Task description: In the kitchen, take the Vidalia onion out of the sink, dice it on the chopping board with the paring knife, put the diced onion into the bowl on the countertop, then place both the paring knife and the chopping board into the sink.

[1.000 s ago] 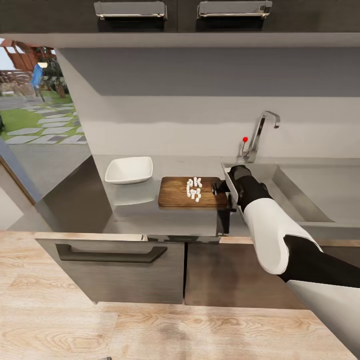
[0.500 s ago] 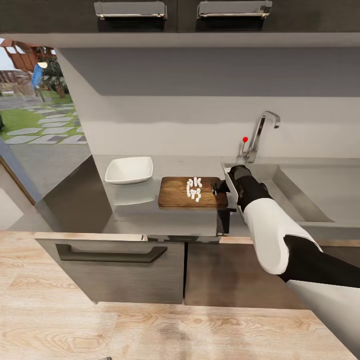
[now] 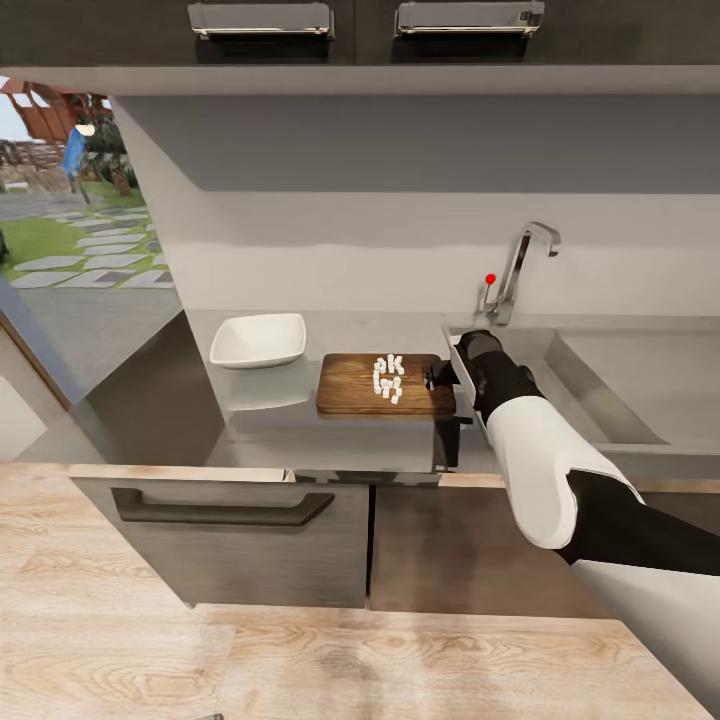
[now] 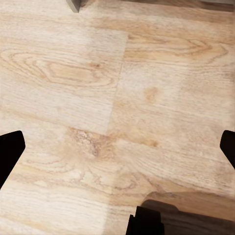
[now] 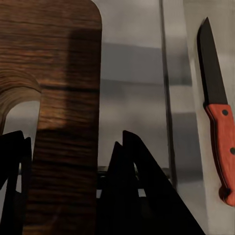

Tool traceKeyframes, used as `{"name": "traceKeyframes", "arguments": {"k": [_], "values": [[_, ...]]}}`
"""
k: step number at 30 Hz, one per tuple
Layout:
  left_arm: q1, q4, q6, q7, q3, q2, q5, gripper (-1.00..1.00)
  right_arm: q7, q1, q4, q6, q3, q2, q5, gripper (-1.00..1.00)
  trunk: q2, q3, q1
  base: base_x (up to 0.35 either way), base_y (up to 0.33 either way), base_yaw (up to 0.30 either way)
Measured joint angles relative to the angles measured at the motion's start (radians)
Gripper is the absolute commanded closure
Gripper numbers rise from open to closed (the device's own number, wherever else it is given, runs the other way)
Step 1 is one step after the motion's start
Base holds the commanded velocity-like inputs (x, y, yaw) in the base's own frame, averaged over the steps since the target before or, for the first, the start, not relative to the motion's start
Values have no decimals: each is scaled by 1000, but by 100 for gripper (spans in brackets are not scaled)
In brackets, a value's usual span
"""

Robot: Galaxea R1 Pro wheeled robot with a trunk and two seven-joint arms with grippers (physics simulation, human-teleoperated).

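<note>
From the head camera, one brown board (image 3: 385,385) lies flat on the grey countertop (image 3: 330,440), just left of the sink (image 3: 560,375). Around its middle sits a cluster of tiny white onion cubes (image 3: 388,377), too small to count cleanly. One white square bowl (image 3: 259,340) rests on the countertop, up-left of the board and apart from it. One chrome tap (image 3: 520,268) with a red knob rises behind the sink. The right gripper (image 3: 438,377) sits at the board's right short end; from here I can't tell how its fingers are set.

Left wrist view now: the left gripper's (image 4: 117,152) dark fingertips (image 4: 10,152) stand far apart at the picture's edges, wide open over pale wood floor (image 4: 117,98), holding nothing.

Right wrist view: two dark fingers (image 5: 129,191) straddle the board's (image 5: 58,73) edge, wood grain running between them. Whether they actually press on it is unclear. One knife (image 5: 218,112), thin dark blade and orange-red handle with rivets, lies on the steel beside the board, not touching it.
</note>
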Motion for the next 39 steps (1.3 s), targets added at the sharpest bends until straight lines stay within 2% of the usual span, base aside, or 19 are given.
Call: {"name": "traceKeyframes", "arguments": {"k": [3, 4, 6, 39], "values": [[0, 0, 0, 0, 0, 0, 0, -100, 2, 1, -16, 9, 0, 0, 11, 100, 0, 0, 0, 0, 0, 0], [0, 0, 0, 0, 0, 0, 0, -100, 1, 1, -27, 11, 1, -1, 29, 100, 0, 0, 0, 0, 0, 0], [0, 0, 0, 0, 0, 0, 0, -100, 2, 1, -36, 12, 0, 0, 12, 100, 0, 0, 0, 0, 0, 0], [0, 0, -1, -1, 0, 0, 0, -100, 10, 1, -36, 11, -1, -3, 13, 100, 0, 0, 0, 0, 0, 0]]}}
